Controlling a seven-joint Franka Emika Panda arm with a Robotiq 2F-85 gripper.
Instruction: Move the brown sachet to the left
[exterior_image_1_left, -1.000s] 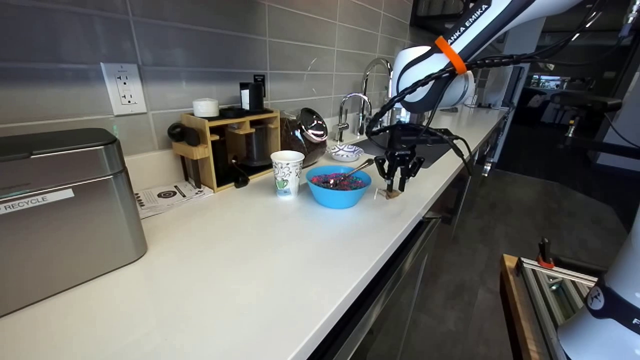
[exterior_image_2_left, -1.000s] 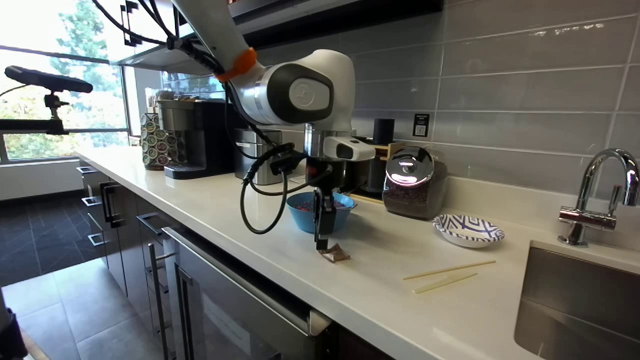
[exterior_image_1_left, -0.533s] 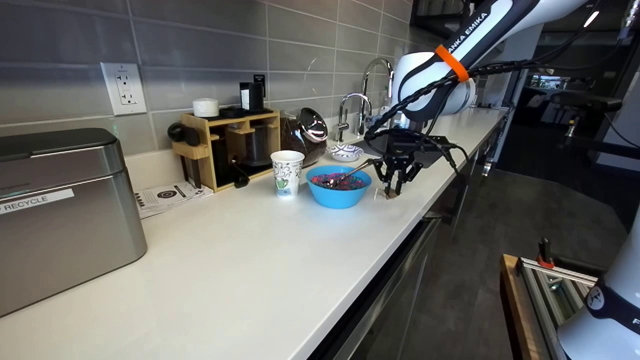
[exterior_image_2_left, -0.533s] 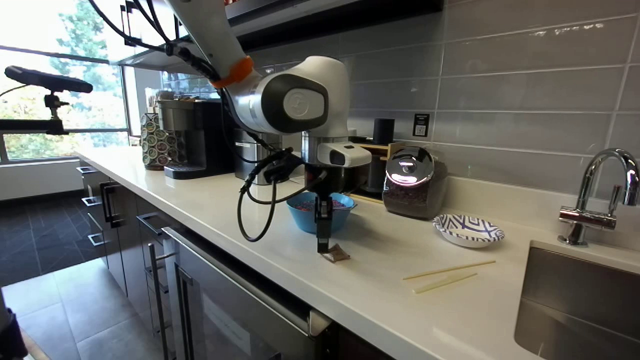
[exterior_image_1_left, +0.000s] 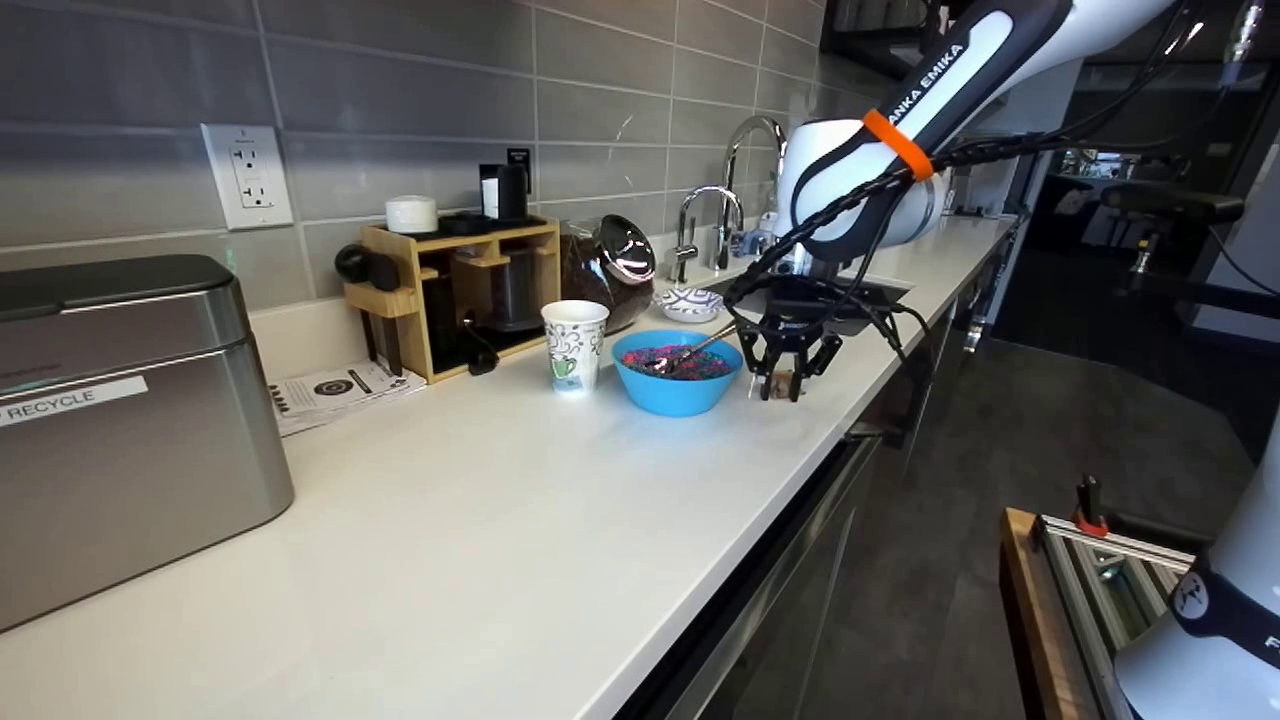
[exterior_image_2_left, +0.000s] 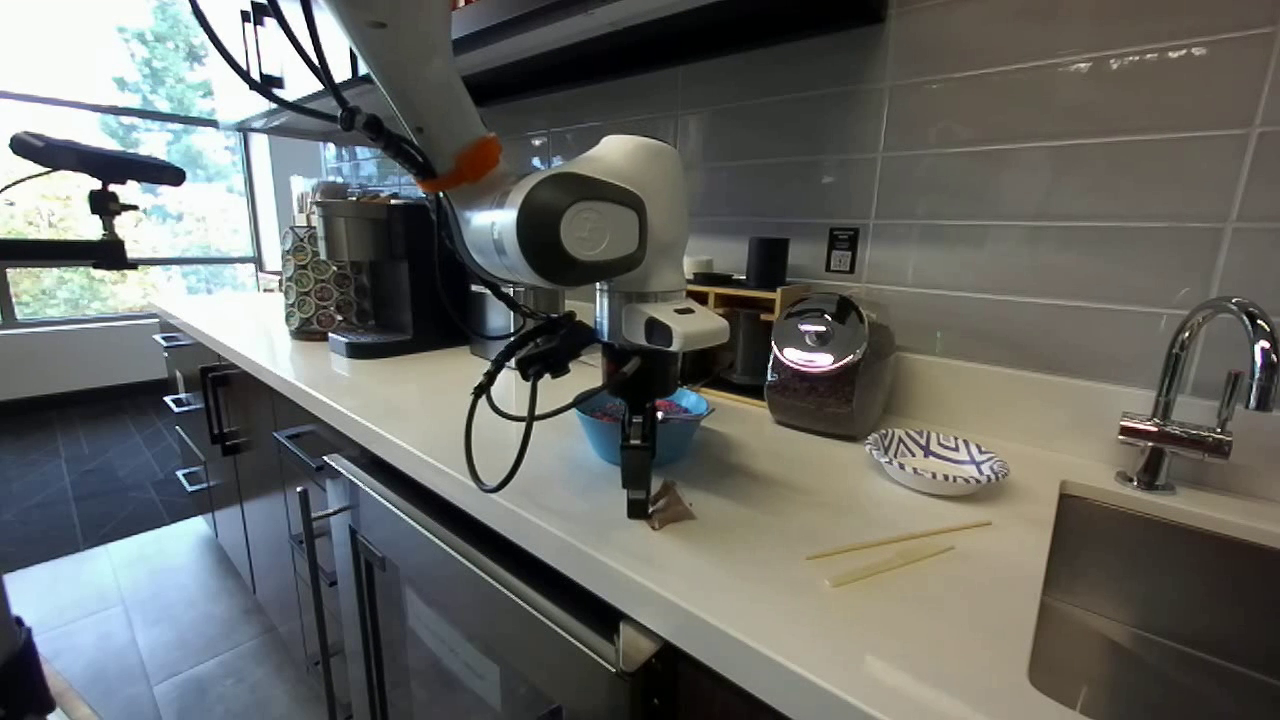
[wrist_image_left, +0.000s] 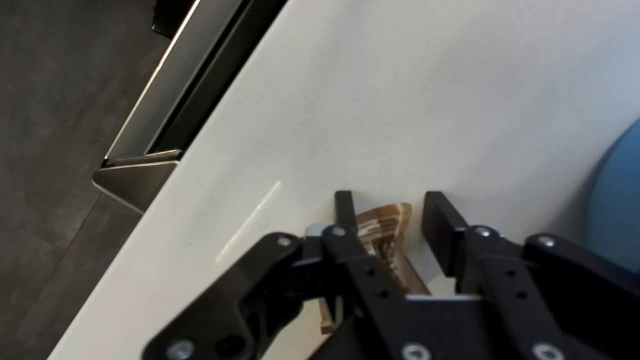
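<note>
Two black fingers (wrist_image_left: 442, 230) of the gripper (exterior_image_1_left: 780, 390) are standing parted, with the brown sachet (wrist_image_left: 382, 227) resting between them on the white counter (exterior_image_2_left: 760, 580). In the wrist view, bare counter is showing between the sachet and the finger nearer the blue bowl (wrist_image_left: 617, 210); whether the opposite finger is touching the packet cannot be told. The gripper's body is partly covering the sachet's printed face. In an exterior view, the fingers are pointing straight down, and a creased portion of the sachet is projecting past them toward two thin pale sticks (exterior_image_2_left: 897, 540). The blue bowl is standing near the gripper, holding small pink and purple pieces and a leaning spoon (exterior_image_1_left: 712, 340), while the paper cup (exterior_image_1_left: 575, 345) is standing beyond it, away from the sachet. One patterned bowl (exterior_image_2_left: 937, 462) is sitting near the sink (exterior_image_2_left: 1140, 580).
</note>
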